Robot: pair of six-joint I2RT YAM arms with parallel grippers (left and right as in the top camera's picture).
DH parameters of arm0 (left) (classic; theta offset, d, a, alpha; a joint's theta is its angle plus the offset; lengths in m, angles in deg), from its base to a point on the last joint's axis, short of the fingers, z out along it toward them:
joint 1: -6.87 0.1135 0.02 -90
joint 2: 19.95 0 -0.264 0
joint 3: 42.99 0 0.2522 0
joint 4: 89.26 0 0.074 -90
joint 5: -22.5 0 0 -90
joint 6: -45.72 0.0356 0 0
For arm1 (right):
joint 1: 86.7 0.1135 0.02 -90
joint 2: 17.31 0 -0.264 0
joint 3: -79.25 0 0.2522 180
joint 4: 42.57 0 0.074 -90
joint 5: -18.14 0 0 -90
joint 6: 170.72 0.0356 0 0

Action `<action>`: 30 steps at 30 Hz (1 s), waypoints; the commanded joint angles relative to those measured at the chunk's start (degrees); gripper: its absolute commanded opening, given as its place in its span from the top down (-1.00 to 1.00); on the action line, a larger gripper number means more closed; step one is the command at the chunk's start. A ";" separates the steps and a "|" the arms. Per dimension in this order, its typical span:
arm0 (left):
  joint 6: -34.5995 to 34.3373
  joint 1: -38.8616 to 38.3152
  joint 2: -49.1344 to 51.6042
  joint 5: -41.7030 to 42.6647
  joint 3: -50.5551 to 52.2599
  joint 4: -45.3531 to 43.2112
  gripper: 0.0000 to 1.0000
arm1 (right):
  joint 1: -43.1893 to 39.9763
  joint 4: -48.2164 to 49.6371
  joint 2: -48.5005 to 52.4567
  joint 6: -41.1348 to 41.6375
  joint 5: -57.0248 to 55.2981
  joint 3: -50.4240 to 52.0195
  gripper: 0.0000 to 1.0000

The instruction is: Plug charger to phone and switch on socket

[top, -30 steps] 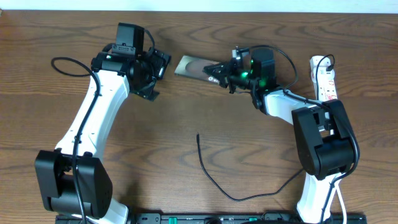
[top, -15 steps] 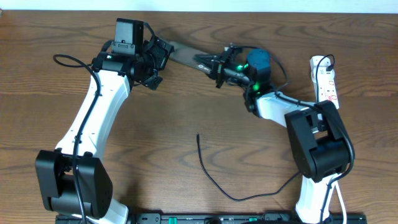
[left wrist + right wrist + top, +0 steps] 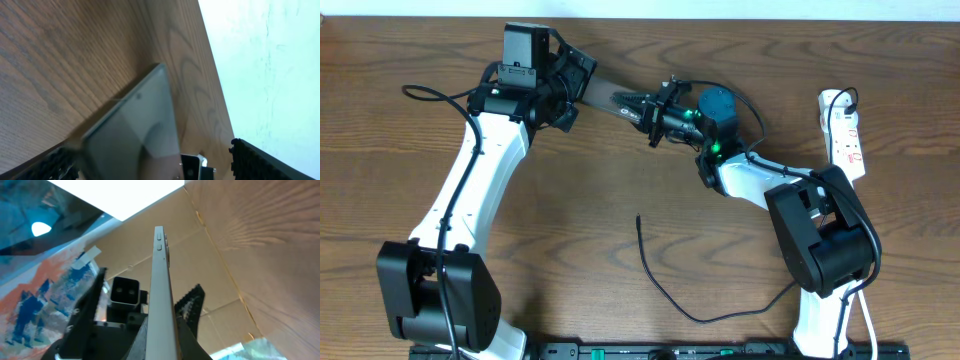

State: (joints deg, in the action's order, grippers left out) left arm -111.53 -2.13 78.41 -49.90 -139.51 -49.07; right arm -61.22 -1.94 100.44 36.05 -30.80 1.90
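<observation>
Wooden table [image 3: 620,190], overhead view: your right gripper [image 3: 647,108], clamped tight, holds the phone [image 3: 608,94] at upper centre. Your left gripper [image 3: 575,85] stands wide open around the phone's far end, apparently without touching it. The charger [image 3: 660,287] cable's free end lies loose at lower centre.

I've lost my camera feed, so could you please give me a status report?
Right gripper shut on phone. Left gripper open, straddling phone. Charger cable's free end loose on table, other end plugged into power strip. No obstruction seen.

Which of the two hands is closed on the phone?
The right hand: it is clamped on one end of the phone, while the left hand stands wide open around the other end.
</observation>
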 commanded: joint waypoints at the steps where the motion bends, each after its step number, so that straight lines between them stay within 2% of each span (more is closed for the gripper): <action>1: 0.59 0.24 -1.22 -2.23 0.15 -0.24 -0.84 | 0.33 2.03 0.02 0.66 -2.82 -0.63 0.98; 5: 0.83 0.24 -1.22 -2.49 0.15 -1.29 -0.81 | 0.52 4.07 0.02 0.66 -4.79 -0.63 0.97; 7: 0.81 0.24 -1.22 -2.38 0.15 -1.84 -0.61 | 0.50 4.81 0.02 0.66 -5.14 -0.63 0.97; 9: 0.81 0.24 -1.22 -1.84 0.15 -2.51 -0.54 | 0.50 4.85 0.00 0.66 -5.14 -0.63 0.97; 19: 0.79 0.26 0.31 3.78 0.15 -8.02 -0.54 | 0.81 10.36 0.00 0.66 -7.13 -0.63 0.97; 30: 0.79 0.61 0.92 5.18 0.15 -9.73 -0.50 | 1.16 10.56 0.00 0.66 -7.52 -0.63 0.97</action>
State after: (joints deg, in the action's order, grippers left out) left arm -111.37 -2.11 78.44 -46.11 -139.51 -58.36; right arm -61.18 7.72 100.44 36.12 -37.16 1.90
